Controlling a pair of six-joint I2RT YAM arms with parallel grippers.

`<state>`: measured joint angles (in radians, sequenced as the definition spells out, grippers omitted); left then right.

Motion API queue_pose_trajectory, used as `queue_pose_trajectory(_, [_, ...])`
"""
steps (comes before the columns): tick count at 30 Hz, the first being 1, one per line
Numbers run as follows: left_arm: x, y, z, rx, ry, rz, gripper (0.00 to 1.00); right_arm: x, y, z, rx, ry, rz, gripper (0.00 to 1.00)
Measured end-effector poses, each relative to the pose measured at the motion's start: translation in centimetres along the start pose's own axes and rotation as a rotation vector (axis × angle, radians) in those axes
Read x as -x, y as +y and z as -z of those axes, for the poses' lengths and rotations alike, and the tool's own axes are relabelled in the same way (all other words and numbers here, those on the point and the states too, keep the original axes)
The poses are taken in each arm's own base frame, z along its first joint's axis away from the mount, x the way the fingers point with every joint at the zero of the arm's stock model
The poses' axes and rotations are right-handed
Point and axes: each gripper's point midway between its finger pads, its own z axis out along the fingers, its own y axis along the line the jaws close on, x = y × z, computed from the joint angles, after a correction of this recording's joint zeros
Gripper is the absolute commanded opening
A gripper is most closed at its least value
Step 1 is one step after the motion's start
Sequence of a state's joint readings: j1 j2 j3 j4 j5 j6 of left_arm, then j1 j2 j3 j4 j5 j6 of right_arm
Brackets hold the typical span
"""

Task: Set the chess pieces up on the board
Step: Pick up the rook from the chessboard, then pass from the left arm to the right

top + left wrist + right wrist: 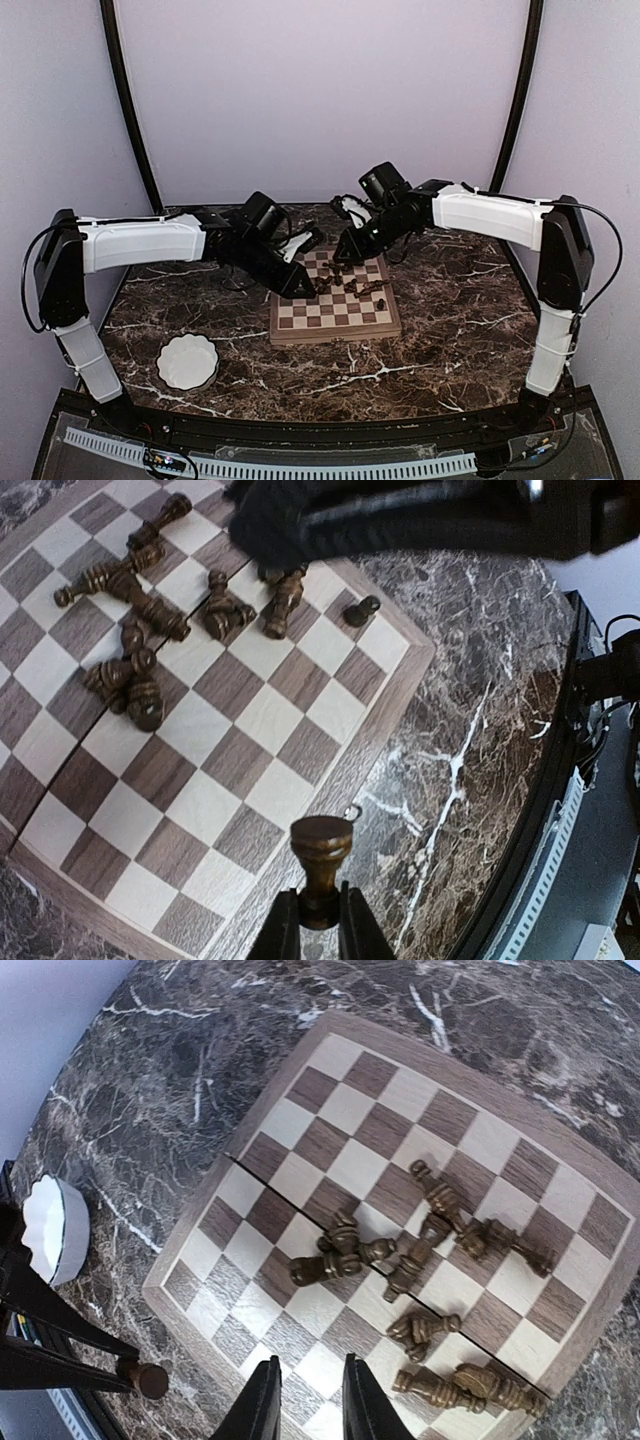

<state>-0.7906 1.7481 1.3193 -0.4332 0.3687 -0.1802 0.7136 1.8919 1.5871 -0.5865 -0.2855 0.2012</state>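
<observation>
Dark brown chess piece [320, 845] sits clamped in the left gripper [320, 905], its long axis in line with the gripper and the board [255, 720] ahead. The right gripper [305, 1400], slightly parted and empty, hovers just short of the toppled pieces [420, 1250].

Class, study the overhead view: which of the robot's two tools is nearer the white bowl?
Left. The left tool, holding a chess piece, hangs at the board's left edge, on the side of the white bowl. The right tool is over the board's far middle, farther away.

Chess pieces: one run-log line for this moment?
left gripper: shut on chess piece | right gripper: open, over board | other pieces: toppled on board
</observation>
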Motion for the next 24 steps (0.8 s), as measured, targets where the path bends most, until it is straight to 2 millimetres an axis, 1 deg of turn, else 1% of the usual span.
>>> queue_pose_trajectory(2, [0.7,-0.1,0.2,-0.027,-0.019,-0.011,0.04,0.0,1.1,-0.3,0.037,0.009,0.018,0.25])
queue_pose_trajectory(6, [1.6,-0.3,0.5,-0.066,-0.023,-0.023,0.05,0.2,3.5,0.1,0.139,0.004,0.035,0.27])
queue_pose_trajectory(8, [1.9,-0.6,0.8,-0.087,-0.030,-0.026,0.05,0.1,4.1,0.6,0.171,-0.016,0.041,0.29])
queue_pose_trajectory(10, [1.8,-1.0,0.9,-0.110,-0.026,-0.026,0.05,-0.8,4.8,1.4,0.209,-0.017,0.045,0.32])
queue_pose_trajectory(14, [1.0,-1.8,1.0,-0.158,-0.011,-0.022,0.07,-2.6,6.3,3.0,0.302,-0.004,0.043,0.34])
queue_pose_trajectory(16, [0.9,-2.1,1.2,-0.176,-0.016,-0.026,0.07,-3.2,7.0,3.2,0.351,0.008,0.033,0.37])
queue_pose_trajectory(20, [1.1,-2.9,2.1,-0.205,-0.047,-0.043,0.07,-3.4,7.9,3.4,0.423,0.023,0.013,0.41])
queue_pose_trajectory(24, [1.8,-3.7,3.0,-0.233,-0.085,-0.066,0.08,-3.7,8.5,3.1,0.479,0.047,-0.018,0.41])
